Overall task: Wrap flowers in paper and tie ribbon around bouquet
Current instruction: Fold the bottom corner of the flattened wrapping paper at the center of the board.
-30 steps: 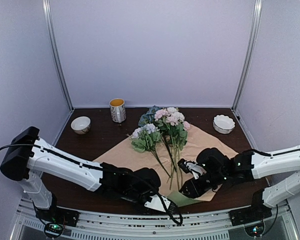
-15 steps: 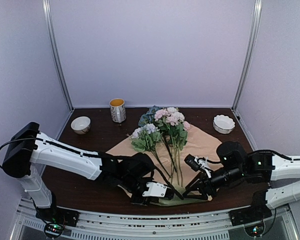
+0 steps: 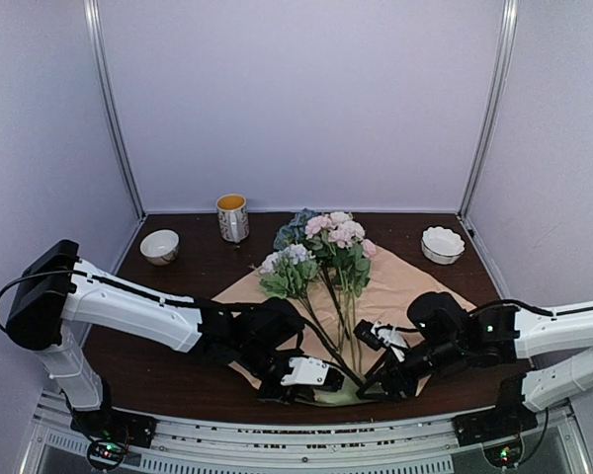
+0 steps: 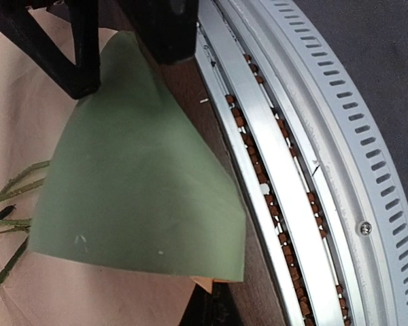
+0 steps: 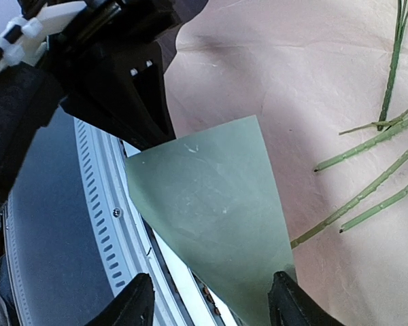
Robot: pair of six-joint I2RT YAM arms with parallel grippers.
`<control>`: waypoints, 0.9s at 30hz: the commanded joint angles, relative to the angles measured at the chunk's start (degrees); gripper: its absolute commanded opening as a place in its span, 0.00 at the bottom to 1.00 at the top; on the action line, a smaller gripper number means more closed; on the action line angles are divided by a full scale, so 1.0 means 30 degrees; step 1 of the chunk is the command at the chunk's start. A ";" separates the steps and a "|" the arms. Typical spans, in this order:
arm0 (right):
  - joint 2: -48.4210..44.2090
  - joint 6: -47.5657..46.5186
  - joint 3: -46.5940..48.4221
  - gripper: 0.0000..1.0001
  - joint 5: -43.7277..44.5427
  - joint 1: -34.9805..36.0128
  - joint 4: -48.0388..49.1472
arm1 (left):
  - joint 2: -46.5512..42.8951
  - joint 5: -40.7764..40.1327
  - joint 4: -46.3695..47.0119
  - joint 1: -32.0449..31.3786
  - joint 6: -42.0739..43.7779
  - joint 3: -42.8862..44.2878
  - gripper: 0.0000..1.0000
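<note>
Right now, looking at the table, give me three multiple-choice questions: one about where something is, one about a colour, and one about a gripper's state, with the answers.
1. Where do the flowers lie?
A) in a vase
B) on the paper
C) on bare table

2. What colour is the folded-up corner of the paper?
A) sage green
B) white
C) red

3. How is the left gripper?
A) open, clear of the paper
B) shut on the paper
C) out of view

Answers:
1 B: the stems and blooms rest on the tan sheet.
2 A: the turned-up flap shows green in both wrist views.
3 B: its fingers pinch the flap's left edge.
</note>
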 commanded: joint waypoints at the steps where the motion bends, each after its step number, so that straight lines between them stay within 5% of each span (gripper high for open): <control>1: 0.0376 -0.0272 -0.0412 0.59 0.0940 -0.0162 0.0595 | 0.0229 0.0575 0.0460 0.0167 -0.0109 -0.0172 0.00; 9: -0.0549 -0.0662 -0.0437 0.60 0.1410 -0.1621 -0.1022 | 0.0273 0.0677 0.0038 0.0171 0.0110 -0.0002 0.00; 14: -0.0270 0.0005 -0.1458 0.68 -0.1117 -0.1632 0.0897 | 0.0324 0.0695 0.0014 0.0171 0.0103 0.0027 0.00; 19: -0.0070 0.0178 -0.2192 0.63 -0.3501 -0.1626 0.2398 | 0.0333 0.0642 -0.0132 0.0171 0.0092 0.0061 0.00; 22: 0.0289 0.0292 -0.2121 0.46 -0.4045 -0.1624 0.2918 | 0.0354 0.0662 -0.0094 0.0198 0.0128 0.0046 0.00; 25: 0.0535 0.0222 -0.1794 0.00 -0.4568 -0.1643 0.2955 | 0.0311 0.0634 -0.0364 0.0200 0.0069 0.0149 0.00; 27: 0.0448 -0.0150 -0.1734 0.00 -0.4551 -0.1723 0.2660 | 0.0234 0.0702 -0.0732 0.0269 -0.0048 0.0255 0.08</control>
